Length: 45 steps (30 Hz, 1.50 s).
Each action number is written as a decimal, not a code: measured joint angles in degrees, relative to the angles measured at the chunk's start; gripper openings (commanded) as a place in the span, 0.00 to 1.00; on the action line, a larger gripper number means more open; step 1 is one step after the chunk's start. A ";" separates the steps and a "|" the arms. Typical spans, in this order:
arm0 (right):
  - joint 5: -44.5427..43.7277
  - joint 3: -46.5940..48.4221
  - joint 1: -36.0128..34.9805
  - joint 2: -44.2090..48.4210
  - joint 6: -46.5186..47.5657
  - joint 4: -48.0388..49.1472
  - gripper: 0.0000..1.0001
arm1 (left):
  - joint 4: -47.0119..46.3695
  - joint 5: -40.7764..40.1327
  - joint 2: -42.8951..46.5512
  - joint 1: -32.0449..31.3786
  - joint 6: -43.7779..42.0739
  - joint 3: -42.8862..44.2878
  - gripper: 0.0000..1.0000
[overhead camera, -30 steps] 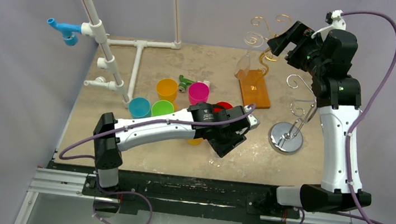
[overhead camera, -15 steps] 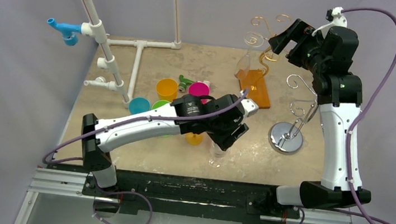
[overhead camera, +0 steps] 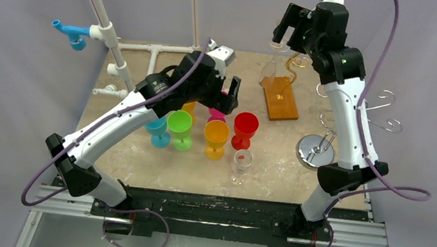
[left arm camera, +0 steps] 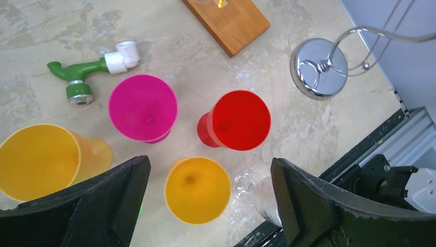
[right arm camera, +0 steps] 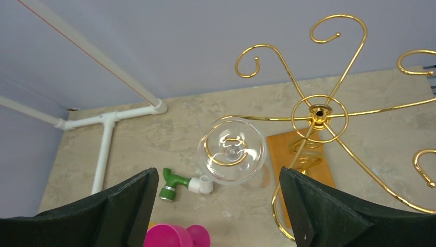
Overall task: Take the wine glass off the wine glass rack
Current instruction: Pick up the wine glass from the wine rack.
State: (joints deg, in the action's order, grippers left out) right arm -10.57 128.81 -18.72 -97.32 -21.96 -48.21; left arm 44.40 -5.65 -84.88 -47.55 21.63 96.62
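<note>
**A:** Nearest the arm bases, we noted a standing clear glass (overhead camera: 241, 163), upright on the table (overhead camera: 284, 182), apart from the rest.

**B:** Just behind it we logged an orange goblet (overhead camera: 216, 134) and a red goblet (overhead camera: 245, 125). A green goblet (overhead camera: 179, 122) and a blue goblet (overhead camera: 156, 129) stood to their left.

**A:** Left gripper (left arm camera: 208, 167) hung above that cluster, fingers wide apart, nothing between them.

**B:** Beyond it we saw a pink cup (left arm camera: 143, 107) and a green pipe fitting (left arm camera: 77, 77). A chrome stand (overhead camera: 315, 152) stood off to the right.

**A:** At the far end we found the wine glass rack (right arm camera: 320, 111), gold wire on a wooden base (overhead camera: 282, 103). The wine glass (right arm camera: 231, 149) hung upside down on its left side, foot caught in a gold curl.

**B:** Right gripper (right arm camera: 217, 172) was high above the glass, fingers spread wide, touching neither glass nor wire.
</note>
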 measured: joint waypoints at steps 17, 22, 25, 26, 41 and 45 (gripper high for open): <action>-8.31 9.22 -3.13 -11.43 5.60 -4.94 0.99 | -4.52 6.75 1.09 9.09 -0.20 -3.65 0.99; -9.84 9.20 -3.93 -12.20 6.14 -5.01 0.99 | -4.52 7.39 1.38 9.25 -0.20 -3.65 1.00; -10.64 9.20 -4.31 -12.24 6.40 -5.03 0.99 | -4.52 7.61 1.66 9.25 -0.22 -3.65 1.00; -11.02 9.20 -4.46 -12.24 6.47 -5.03 0.99 | -4.52 7.63 1.75 9.25 -0.22 -3.65 1.00; -12.87 9.20 -4.81 -13.66 7.06 -5.01 0.99 | -4.52 8.24 2.03 9.29 -0.24 -3.65 1.00; -12.90 9.20 -4.96 -14.86 7.17 -5.01 0.99 | -4.52 8.24 2.03 9.29 -0.24 -3.65 1.00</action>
State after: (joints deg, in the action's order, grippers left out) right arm -23.46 138.02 -23.68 -112.18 -14.79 -53.21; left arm 39.88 2.59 -82.85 -38.26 21.39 92.97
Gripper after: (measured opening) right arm 0.987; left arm 0.996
